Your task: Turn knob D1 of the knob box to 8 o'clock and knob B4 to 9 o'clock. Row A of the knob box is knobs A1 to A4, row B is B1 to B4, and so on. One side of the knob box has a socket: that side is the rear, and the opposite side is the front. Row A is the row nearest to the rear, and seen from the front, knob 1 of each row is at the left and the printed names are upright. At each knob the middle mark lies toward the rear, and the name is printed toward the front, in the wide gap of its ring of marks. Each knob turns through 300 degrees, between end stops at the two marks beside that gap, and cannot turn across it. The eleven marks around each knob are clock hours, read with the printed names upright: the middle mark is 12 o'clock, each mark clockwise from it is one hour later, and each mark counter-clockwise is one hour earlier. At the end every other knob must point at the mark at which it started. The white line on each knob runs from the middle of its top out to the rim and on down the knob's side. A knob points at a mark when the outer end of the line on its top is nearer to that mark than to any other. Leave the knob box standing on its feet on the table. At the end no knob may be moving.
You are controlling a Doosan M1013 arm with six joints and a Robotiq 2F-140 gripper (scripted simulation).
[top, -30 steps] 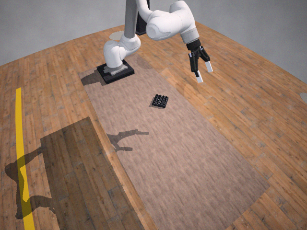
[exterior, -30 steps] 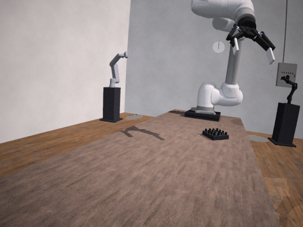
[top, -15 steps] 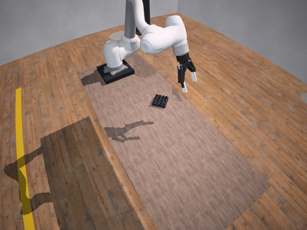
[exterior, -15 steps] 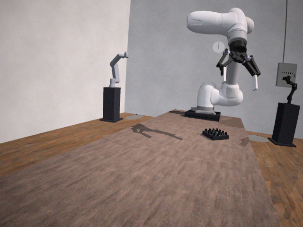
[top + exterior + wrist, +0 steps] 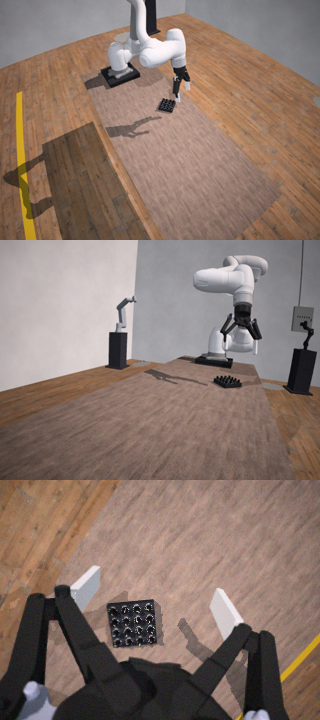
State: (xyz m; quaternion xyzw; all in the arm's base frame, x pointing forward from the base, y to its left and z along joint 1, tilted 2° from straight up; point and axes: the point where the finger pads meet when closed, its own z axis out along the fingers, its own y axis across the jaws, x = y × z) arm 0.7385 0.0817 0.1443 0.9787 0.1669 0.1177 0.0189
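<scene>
Wide-open hand above the box of knobs

Nearest in the wrist view, the black two-fingered hand with white fingertips [image 5: 182, 95] [image 5: 240, 346] is spread fully, gripping nothing; below, the square black knob box [image 5: 166, 105] [image 5: 228, 382] [image 5: 133, 623] sits on the brown wood-grain table [image 5: 196, 165] [image 5: 144, 426] [image 5: 200, 535]. Descending this wide between crowded knobs could twist neighbours. Names, marks and socket are unreadable.

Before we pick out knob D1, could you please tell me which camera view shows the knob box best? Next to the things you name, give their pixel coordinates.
The wrist view: it looks down on the knob box [image 5: 166, 105] [image 5: 227, 382] [image 5: 133, 623], separating its knobs. The top view shows it small; the exterior, side-on.
</scene>
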